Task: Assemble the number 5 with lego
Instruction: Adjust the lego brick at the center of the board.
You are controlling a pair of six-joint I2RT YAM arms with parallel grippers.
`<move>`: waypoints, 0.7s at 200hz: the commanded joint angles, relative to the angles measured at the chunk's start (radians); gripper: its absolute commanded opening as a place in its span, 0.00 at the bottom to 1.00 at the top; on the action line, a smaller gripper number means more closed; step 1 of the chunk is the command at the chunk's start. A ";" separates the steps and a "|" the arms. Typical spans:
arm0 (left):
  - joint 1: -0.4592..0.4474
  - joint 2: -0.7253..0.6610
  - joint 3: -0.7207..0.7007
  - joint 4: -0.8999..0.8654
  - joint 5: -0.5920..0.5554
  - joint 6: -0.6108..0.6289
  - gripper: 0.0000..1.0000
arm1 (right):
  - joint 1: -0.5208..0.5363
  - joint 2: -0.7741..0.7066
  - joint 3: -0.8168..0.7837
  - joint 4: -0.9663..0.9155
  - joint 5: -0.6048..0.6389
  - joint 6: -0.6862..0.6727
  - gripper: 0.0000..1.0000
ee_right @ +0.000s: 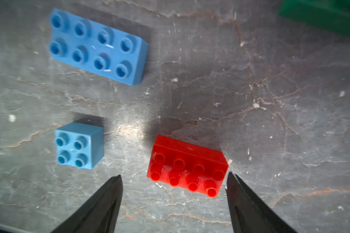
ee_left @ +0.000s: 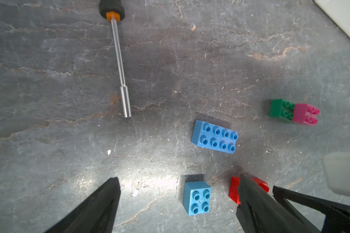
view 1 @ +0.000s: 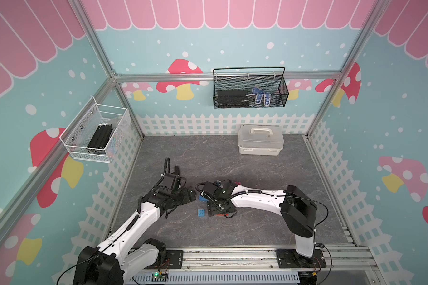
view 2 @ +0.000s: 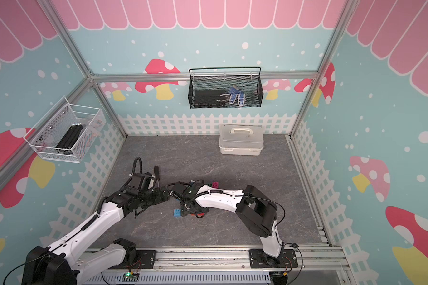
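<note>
The lego lies loose on the grey table. A long blue brick point(ee_left: 214, 137) and a short blue brick point(ee_left: 197, 197) lie studs up. The short pink brick point(ee_left: 305, 114) sits on one end of the long green brick point(ee_left: 281, 110). My right gripper point(ee_right: 174, 177) hangs open just above the long red brick point(ee_right: 187, 165), which lies flat just ahead of its tips. My left gripper point(ee_left: 177, 181) is open and empty over the short blue brick, and one of its fingers hides part of the red brick point(ee_left: 233, 189). In both top views the arms cover most bricks; the short blue brick point(view 1: 201, 212) shows.
A screwdriver point(ee_left: 119, 60) lies on the table beyond the left gripper. A white lidded box point(view 1: 260, 143) stands at the back right. A black mesh basket point(view 1: 250, 88) hangs on the back wall and a white one point(view 1: 97, 133) on the left wall.
</note>
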 commanded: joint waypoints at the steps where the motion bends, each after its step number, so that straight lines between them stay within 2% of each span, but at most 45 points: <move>1: -0.007 0.013 -0.016 0.022 -0.008 -0.013 0.95 | 0.001 0.012 -0.003 -0.035 0.040 0.072 0.82; 56: -0.009 0.002 -0.025 0.033 -0.007 -0.013 0.95 | 0.001 0.054 -0.022 -0.043 0.033 0.078 0.79; 109: -0.016 0.027 -0.011 0.033 -0.004 -0.007 0.94 | -0.015 0.048 -0.031 -0.043 0.054 0.038 0.57; 140: -0.039 0.047 0.011 0.030 -0.015 -0.004 0.94 | -0.053 0.054 -0.021 -0.039 0.054 -0.004 0.63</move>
